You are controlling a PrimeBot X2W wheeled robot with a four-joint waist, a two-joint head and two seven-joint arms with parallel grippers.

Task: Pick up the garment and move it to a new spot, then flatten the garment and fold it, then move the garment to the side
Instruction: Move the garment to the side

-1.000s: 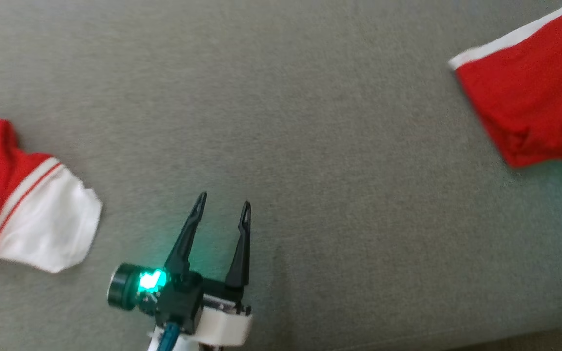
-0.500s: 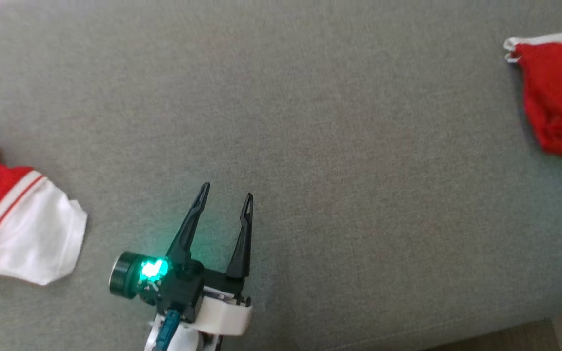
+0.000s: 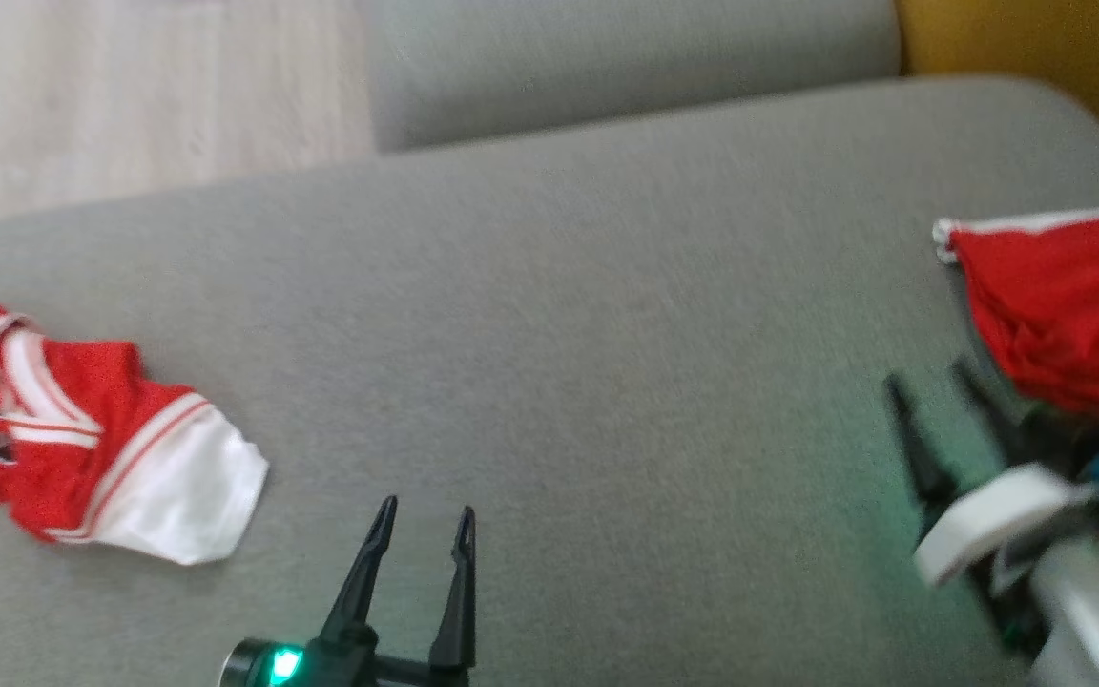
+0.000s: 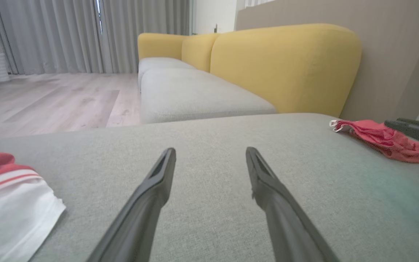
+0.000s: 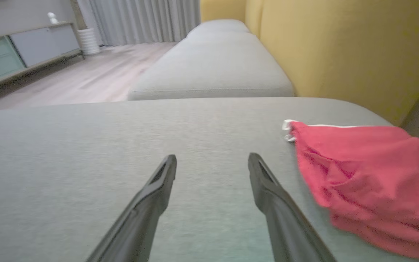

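A crumpled red and white jersey (image 3: 82, 439) lies at the left of the grey sofa seat (image 3: 559, 334); its white sleeve shows in the left wrist view (image 4: 9, 203). A bunched red garment with a white band (image 3: 1065, 315) rests at the seat's right end. My left gripper (image 3: 425, 510) stands open and empty over the seat's front middle, right of the jersey. My right gripper (image 3: 931, 377), blurred, is open just left of the red garment (image 5: 362, 174) and holds nothing. In the wrist views each gripper's fingers stand spread above bare cushion (image 4: 210, 154) (image 5: 212, 162).
A second grey cushion (image 3: 626, 57) adjoins the seat at the back. The yellow backrest (image 3: 1017, 38) rises along the right. Wooden floor (image 3: 130, 95) lies beyond the far left edge. A low cabinet (image 5: 20, 47) and curtains (image 4: 67, 32) stand across the room.
The head camera has swung up, bringing in the floor and backrest. My right gripper has come into view beside the red garment, which looks more bunched than a second ago.
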